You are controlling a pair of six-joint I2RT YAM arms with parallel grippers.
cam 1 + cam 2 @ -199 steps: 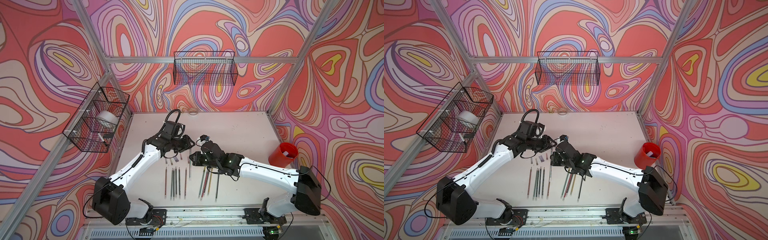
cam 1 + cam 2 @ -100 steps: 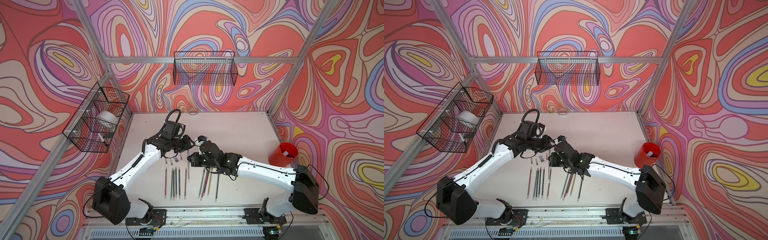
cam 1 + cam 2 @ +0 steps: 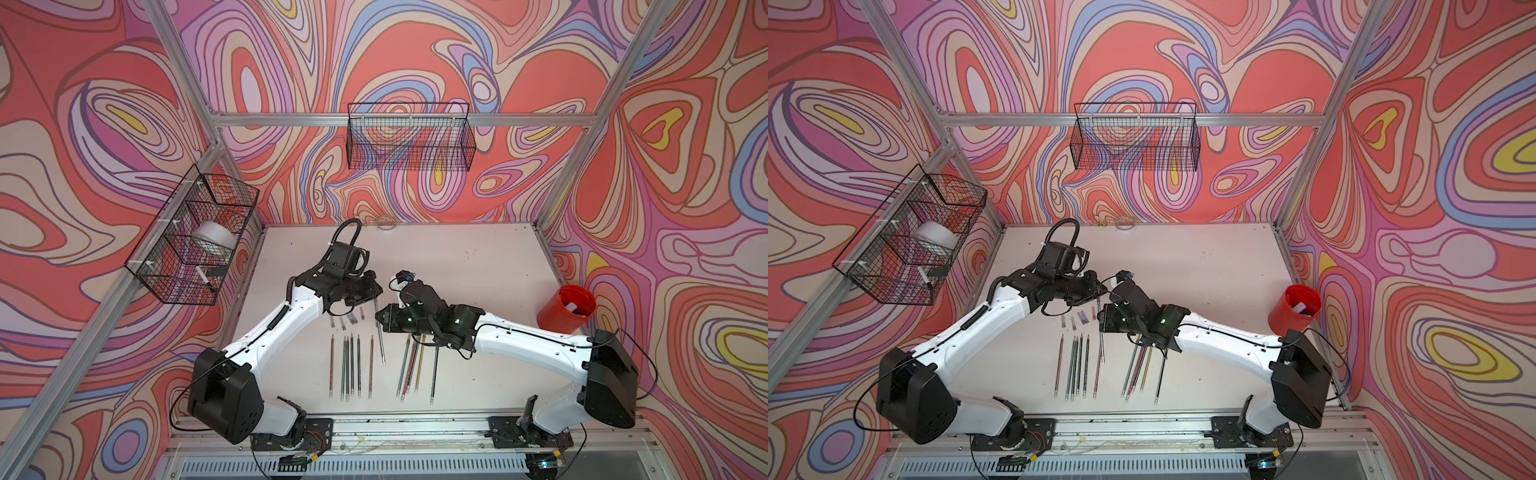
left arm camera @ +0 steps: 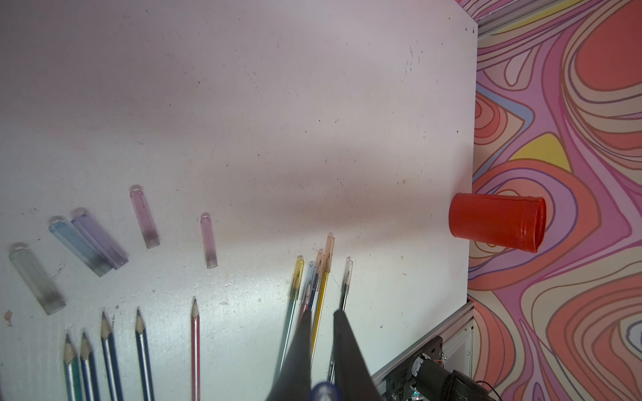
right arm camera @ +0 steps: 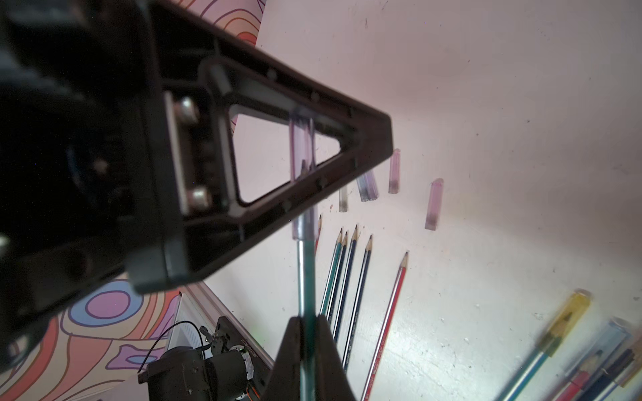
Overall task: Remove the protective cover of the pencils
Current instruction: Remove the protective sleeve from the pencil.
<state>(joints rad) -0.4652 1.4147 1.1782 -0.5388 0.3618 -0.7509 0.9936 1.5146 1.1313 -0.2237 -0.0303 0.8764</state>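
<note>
Cover (image 5: 304, 225) in left claw (image 4: 323, 315), pencil (image 5: 306, 277) in right claw (image 5: 307, 320)

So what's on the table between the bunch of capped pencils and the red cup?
Nothing: in the left wrist view the table is bare between the capped pencils and the red cup.
</note>
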